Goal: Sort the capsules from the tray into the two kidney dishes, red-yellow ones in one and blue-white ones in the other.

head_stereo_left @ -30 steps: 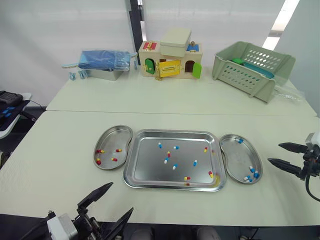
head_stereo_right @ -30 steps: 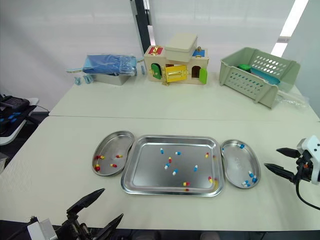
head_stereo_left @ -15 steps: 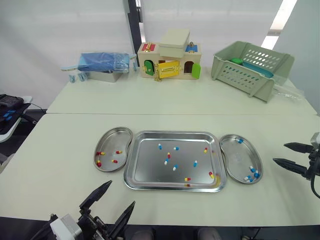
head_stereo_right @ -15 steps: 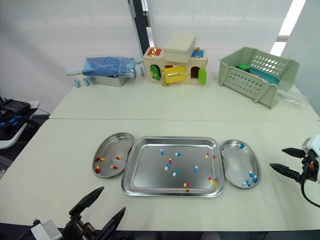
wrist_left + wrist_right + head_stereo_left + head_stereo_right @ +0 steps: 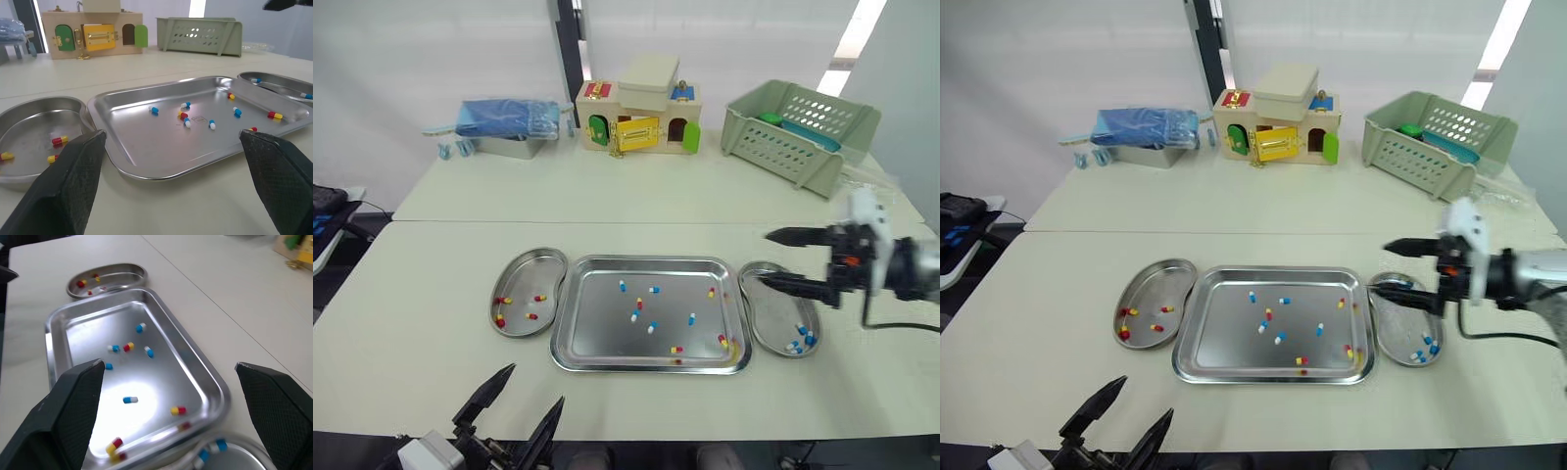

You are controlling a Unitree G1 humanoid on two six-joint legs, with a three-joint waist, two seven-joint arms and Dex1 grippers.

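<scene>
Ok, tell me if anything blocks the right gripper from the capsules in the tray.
Nothing visible does. The open right gripper hangs over the right kidney dish, next to the tray, whose capsules lie loose and uncovered.

Silver tray (image 5: 597, 328), red-yellow capsules (image 5: 678, 350), blue-white capsules (image 5: 623, 286).

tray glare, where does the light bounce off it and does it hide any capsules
Right wrist view: a bright patch lies on the tray floor beside a blue-white capsule, which reads fine. Left wrist view: highlights run along the near rim, nothing hidden. Left eye view: soft sheen across the floor, nothing washed out.
</scene>
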